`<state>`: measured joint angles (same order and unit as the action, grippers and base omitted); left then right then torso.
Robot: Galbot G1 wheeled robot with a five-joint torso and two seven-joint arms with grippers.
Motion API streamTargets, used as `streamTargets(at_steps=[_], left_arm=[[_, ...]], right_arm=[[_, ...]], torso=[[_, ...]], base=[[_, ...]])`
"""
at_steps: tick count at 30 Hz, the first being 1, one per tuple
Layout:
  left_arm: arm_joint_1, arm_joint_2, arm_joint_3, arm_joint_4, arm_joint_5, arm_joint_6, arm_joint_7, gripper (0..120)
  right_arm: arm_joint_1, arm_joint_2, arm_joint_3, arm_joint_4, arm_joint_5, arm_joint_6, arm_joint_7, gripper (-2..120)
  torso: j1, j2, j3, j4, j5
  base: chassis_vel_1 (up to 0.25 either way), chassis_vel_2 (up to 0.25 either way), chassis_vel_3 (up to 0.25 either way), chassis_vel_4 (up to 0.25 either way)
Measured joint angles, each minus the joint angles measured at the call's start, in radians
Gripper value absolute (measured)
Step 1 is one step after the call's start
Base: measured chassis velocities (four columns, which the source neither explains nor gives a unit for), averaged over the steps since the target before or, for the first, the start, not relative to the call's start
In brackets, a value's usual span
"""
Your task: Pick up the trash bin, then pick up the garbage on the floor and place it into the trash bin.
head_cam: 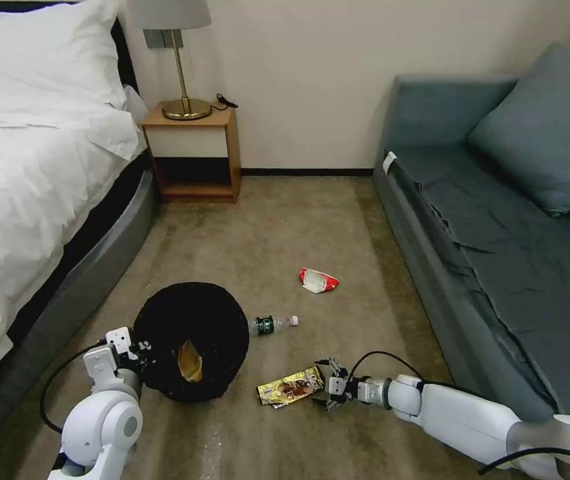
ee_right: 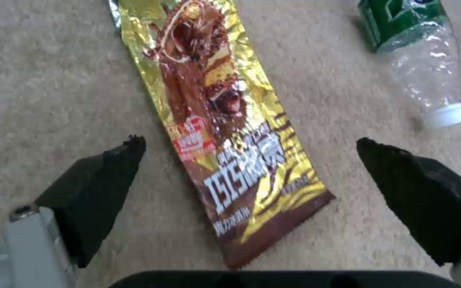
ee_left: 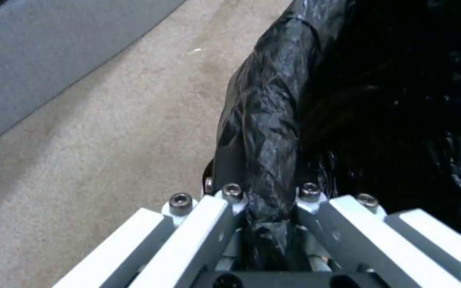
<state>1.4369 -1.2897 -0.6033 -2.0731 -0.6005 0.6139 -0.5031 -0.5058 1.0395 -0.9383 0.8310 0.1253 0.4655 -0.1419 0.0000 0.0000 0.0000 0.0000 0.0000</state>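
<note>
The right gripper hung wide open, the gold snack wrapper lying lengthwise between its fingers; the left gripper pinched the trash bin's bag-lined rim.

The left gripper grips the trash bin by its rim. The right gripper, fingers spread, sits beside the gold wrapper.

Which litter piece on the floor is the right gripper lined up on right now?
The gold snack wrapper: it lies flat between the open right gripper's fingers. The bottle lies off to one side, and the red-and-white wrapper farther off.
</note>
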Motion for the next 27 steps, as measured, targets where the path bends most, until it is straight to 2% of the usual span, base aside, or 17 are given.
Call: streamTargets(at_steps=[6, 10, 16, 21, 25, 27], left_arm=[[0.002, -0.001, 0.003, -0.001, 0.0, 0.0, 0.0, 3], [0.007, 0.0, 0.0, -0.001, -0.001, -0.003, 0.0, 3], [0.009, 0.003, -0.003, -0.001, -0.001, -0.003, 0.0, 3], [0.01, 0.004, -0.002, -0.003, -0.002, -0.003, 0.0, 3], [0.012, 0.003, -0.001, -0.004, -0.002, -0.004, 0.001, 3], [0.016, 0.003, -0.001, -0.005, -0.001, -0.005, 0.001, 3]], right_arm=[[-0.006, 0.042, 0.014, -0.059, -0.011, 0.027, 0.0, 100], [-0.011, 0.108, 0.042, -0.142, -0.039, 0.063, -0.007, 100], [-0.013, 0.123, 0.048, -0.16, -0.044, 0.065, -0.012, 99], [-0.019, 0.13, 0.053, -0.169, -0.05, 0.065, -0.012, 92], [-0.023, 0.131, 0.058, -0.169, -0.055, 0.065, -0.012, 82], [-0.026, 0.133, 0.063, -0.171, -0.058, 0.066, -0.015, 71]], torso=[[0.0, 0.0, 0.0, -0.0003, -0.0005], [0.0, 0.0, 0.0, -0.0004, -0.0003], [0.0, 0.0, 0.0, -0.0005, -0.0006], [0.0, 0.0, 0.0, -0.0009, -0.001], [0.0, 0.0, 0.0, -0.0002, -0.0001], [0.0, 0.0, 0.0, 0.0003, 0.0]], base=[[0.0, 0.0, 0.0, 0.0], [0.0, 0.0, 0.0, 0.0], [0.0, 0.0, 0.0, 0.0], [0.0, 0.0, 0.0, 0.0], [0.0, 0.0, 0.0, 0.0], [0.0, 0.0, 0.0, 0.0]])
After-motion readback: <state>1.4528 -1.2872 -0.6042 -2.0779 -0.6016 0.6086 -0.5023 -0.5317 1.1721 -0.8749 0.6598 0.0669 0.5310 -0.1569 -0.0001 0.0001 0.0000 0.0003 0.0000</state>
